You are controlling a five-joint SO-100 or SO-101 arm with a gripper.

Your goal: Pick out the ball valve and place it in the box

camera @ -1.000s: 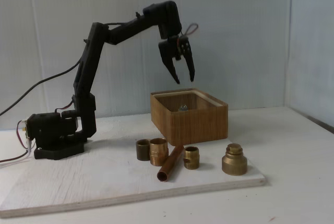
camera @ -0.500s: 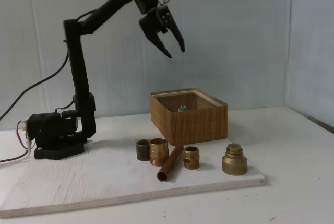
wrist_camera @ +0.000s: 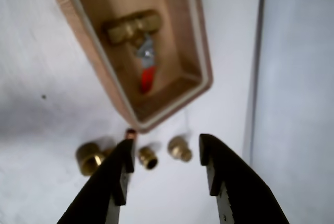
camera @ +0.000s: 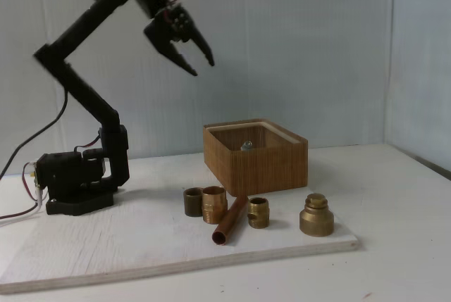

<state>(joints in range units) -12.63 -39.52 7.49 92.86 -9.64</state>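
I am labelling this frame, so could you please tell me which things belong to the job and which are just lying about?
Job: ball valve lying in the box; open, empty end effector.
Lying about: four brass fittings, copper pipe.

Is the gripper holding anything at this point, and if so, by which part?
Nothing is held. The gripper is open and empty, raised high above the table; the ball valve lies inside the box.
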